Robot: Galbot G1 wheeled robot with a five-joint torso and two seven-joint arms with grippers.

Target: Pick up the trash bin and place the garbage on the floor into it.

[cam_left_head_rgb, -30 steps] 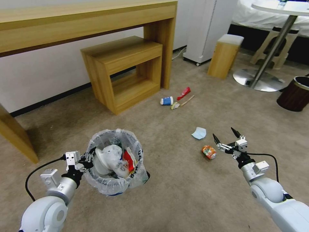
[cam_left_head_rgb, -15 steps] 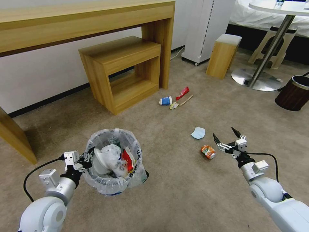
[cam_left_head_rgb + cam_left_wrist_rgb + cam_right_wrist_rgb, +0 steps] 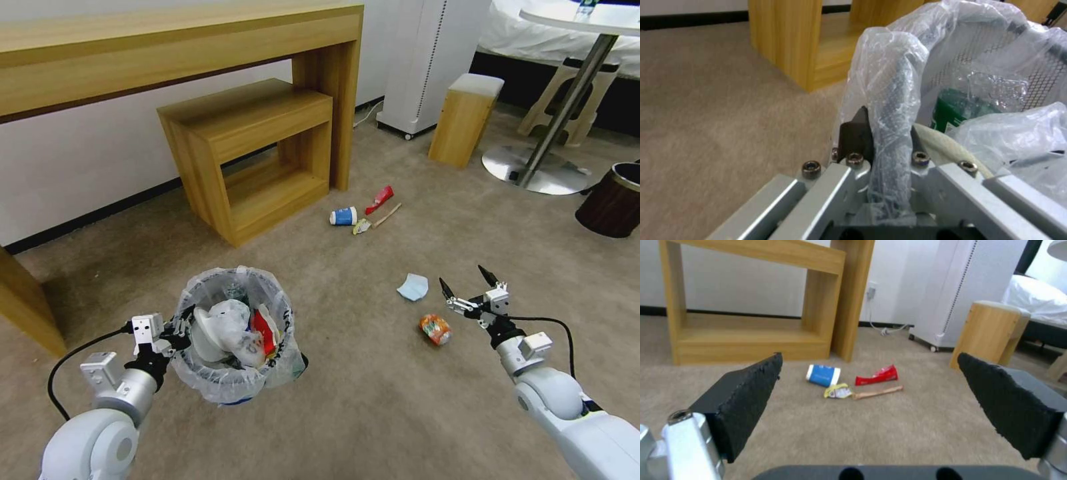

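The trash bin (image 3: 233,347) is held up off the carpet at the robot's left, its clear liner holding one white slipper (image 3: 223,327) and one red-white packet (image 3: 265,332); the left gripper (image 3: 179,330) has its jaws clamped on the lined rim (the left wrist view shows the rim pinched between them); the right gripper (image 3: 467,288), jaws spread wide, hovers high above the floor; well below it lies one orange can (image 3: 435,329); near it lies one pale blue mask (image 3: 413,287); farther off, by the wooden bench (image 3: 247,140), lie one blue-white cup (image 3: 344,216), one red wrapper (image 3: 379,199) and one wooden stick (image 3: 387,215).

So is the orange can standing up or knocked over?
Knocked over. The orange can lies on its side on the carpet, well below the open right gripper.
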